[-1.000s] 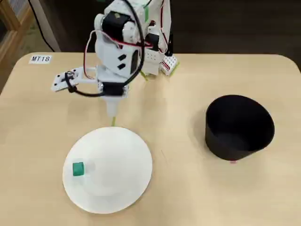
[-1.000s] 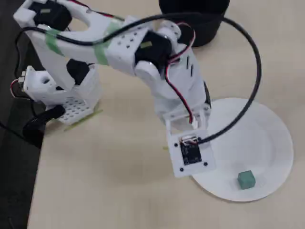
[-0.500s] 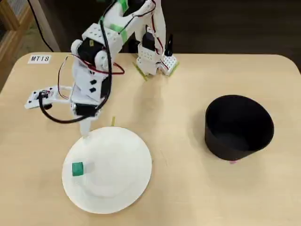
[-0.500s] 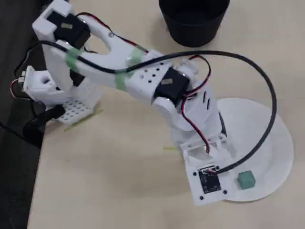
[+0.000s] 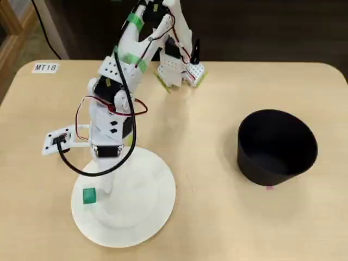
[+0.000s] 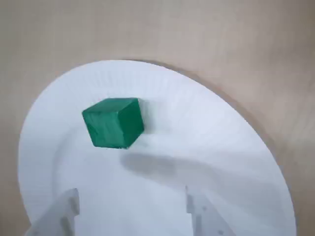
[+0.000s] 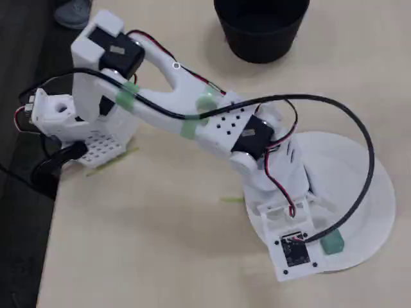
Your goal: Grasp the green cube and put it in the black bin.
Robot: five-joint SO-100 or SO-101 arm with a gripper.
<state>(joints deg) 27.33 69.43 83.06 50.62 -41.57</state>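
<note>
The green cube [image 6: 113,123] lies on a white paper plate [image 6: 221,162]. In the wrist view it is ahead of my fingers and a little to the left. My gripper [image 6: 130,216] is open and empty, low over the plate, with the cube beyond its tips. In a fixed view the cube [image 5: 89,196] sits near the left rim of the plate [image 5: 157,217], just left of the gripper [image 5: 106,187]. The black bin [image 5: 277,147] stands empty to the right. In the other fixed view the cube [image 7: 332,242] lies beside the wrist, and the bin [image 7: 260,25] is at the top.
The arm's base [image 5: 176,73] is mounted at the table's far edge. A white label reading MT18 [image 5: 44,68] is stuck at the far left corner. Bare tan tabletop [image 5: 212,163] lies between plate and bin.
</note>
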